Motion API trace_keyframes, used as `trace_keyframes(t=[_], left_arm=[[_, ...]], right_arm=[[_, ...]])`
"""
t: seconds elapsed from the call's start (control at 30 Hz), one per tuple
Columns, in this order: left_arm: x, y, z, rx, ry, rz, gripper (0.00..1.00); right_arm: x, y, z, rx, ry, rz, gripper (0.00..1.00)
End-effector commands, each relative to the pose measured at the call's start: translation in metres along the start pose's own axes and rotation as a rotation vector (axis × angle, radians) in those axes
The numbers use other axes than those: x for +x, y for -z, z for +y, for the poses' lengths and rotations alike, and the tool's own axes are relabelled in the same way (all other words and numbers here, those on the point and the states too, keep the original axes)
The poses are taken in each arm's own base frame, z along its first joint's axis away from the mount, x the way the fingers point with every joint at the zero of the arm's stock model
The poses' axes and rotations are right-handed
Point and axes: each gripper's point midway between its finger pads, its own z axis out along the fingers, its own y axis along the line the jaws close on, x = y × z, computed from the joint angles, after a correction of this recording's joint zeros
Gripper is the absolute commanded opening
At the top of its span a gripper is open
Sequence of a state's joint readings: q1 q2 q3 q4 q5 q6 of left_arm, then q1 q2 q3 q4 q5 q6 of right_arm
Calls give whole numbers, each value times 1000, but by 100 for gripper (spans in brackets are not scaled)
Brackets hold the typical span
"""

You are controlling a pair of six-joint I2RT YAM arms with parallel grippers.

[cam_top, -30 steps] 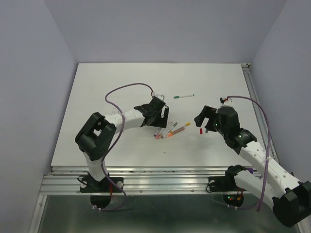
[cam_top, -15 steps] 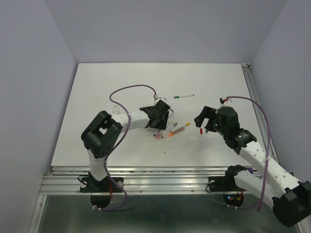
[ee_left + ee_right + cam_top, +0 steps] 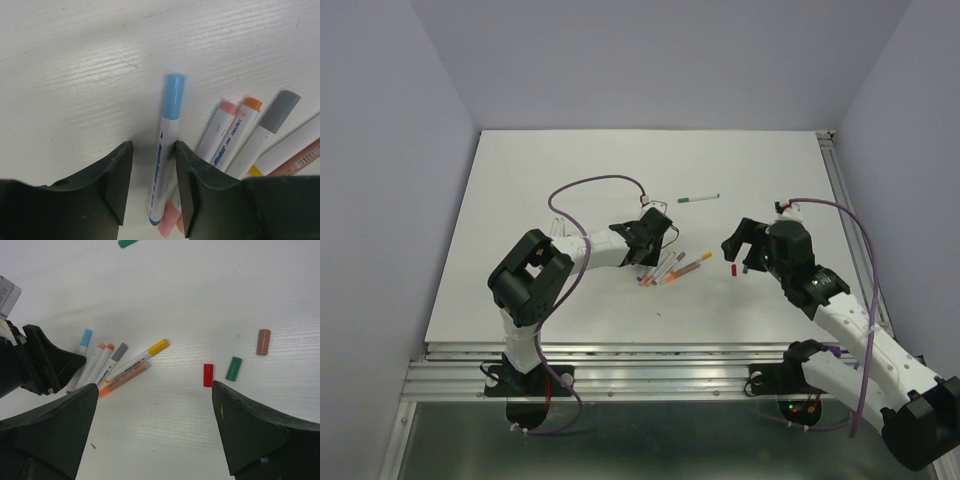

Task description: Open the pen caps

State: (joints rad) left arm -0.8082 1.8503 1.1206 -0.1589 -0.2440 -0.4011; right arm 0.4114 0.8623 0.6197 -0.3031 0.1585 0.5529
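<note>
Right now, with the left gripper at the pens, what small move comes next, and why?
Probably shut the left gripper on the blue-capped pen: its barrel lies between the open fingers, with the blue cap poking out past them. The right gripper hangs open, free to pull the cap afterwards.

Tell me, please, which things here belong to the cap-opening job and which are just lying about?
Job: blue cap, grey cap, yellow cap, on pens; pink pen; orange pen.
Also job, though lying apart: loose red cap, green cap, brown cap; green pen.
</note>
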Motion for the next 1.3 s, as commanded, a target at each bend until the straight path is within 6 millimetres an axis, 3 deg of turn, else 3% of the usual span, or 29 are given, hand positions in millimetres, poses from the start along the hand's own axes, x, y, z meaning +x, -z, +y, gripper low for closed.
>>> trace_keyframes(t=[0.0, 0.2, 0.27, 0.33, 0.43, 0.53, 0.63, 0.67, 0.73, 0.8, 0.83, 0.87, 0.93, 1.0, 1.1, 1.2, 1.27], left_arm=[[61, -12, 8, 5, -38, 170, 46], [68, -12, 10, 3, -40, 186, 32], [71, -11, 11, 3, -36, 190, 21], [71, -10, 14, -8, -36, 184, 0], [61, -7, 19, -35, -30, 151, 0], [38, 0, 23, -63, -13, 87, 0], [-2, 16, 24, -78, 5, -23, 0], [-24, 30, 22, -67, 18, -83, 0], [-47, 46, 22, -63, 31, -157, 0], [-68, 74, 20, -14, 48, -242, 0], [-69, 79, 15, 34, 44, -266, 0], [-78, 100, 11, 95, 57, -323, 0], [-71, 112, -6, 234, 30, -350, 0], [-78, 139, -17, 354, 33, -414, 0], [-66, 152, -22, 433, 43, -427, 0], [-58, 168, -43, 599, 45, -444, 0], [-48, 169, -49, 650, 52, -429, 0]], right_arm=[[-14, 3, -4, 12, -9, -75, 100], [-15, 5, -6, 19, -16, -85, 100], [-16, 5, -9, 35, -26, -92, 100], [-16, 5, -11, 47, -34, -95, 100], [-18, 5, -14, 69, -49, -103, 100], [-20, 6, -8, 41, -47, -106, 100], [-22, 7, 6, -34, -32, -103, 100], [-20, 10, 14, -83, -21, -89, 100], [-24, 13, 27, -148, -18, -97, 100], [-25, 20, 42, -235, -19, -95, 100], [-24, 25, 56, -318, -27, -92, 100], [-27, 31, 62, -360, -32, -107, 100], [-32, 36, 75, -440, -49, -141, 100], [-41, 48, 94, -553, -67, -176, 100], [-36, 59, 117, -702, -94, -142, 100], [-42, 61, 136, -793, -112, -136, 100], [-41, 51, 139, -774, -115, -110, 100]])
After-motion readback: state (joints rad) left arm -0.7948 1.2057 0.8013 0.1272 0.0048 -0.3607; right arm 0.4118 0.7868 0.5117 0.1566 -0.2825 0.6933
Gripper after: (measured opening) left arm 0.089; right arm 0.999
